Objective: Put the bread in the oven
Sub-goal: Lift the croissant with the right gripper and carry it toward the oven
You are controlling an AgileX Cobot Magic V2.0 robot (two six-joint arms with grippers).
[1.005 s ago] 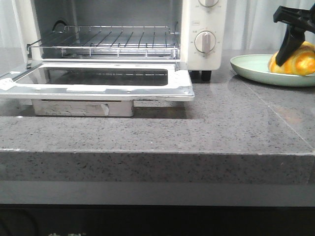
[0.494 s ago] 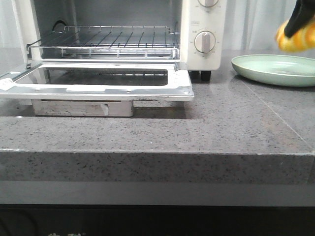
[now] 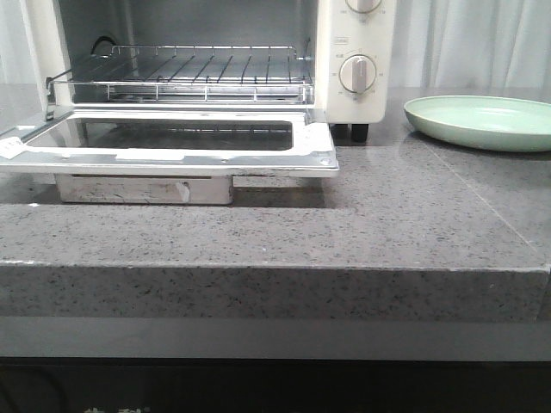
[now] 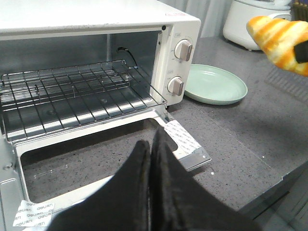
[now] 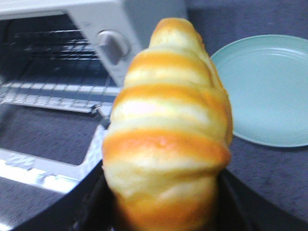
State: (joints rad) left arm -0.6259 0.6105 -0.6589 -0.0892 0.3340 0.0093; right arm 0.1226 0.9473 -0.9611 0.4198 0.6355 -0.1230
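Grey speckled stone counter (image 3: 387,232) carries everything. At the left stands the oven (image 3: 207,77), its door (image 3: 172,142) folded down flat and the wire rack (image 3: 189,73) bare. The left gripper (image 4: 150,159) hovers near that door, fingers pressed together on nothing. Right of the oven sits a pale green plate (image 3: 482,120) with nothing on it. Farther right, the right gripper (image 5: 163,211) pinches the bread (image 5: 166,130) in the air above the counter, long axis running out from the fingers. The rack lies to the bread's left, so the right arm likely must carry it leftward, over the door.
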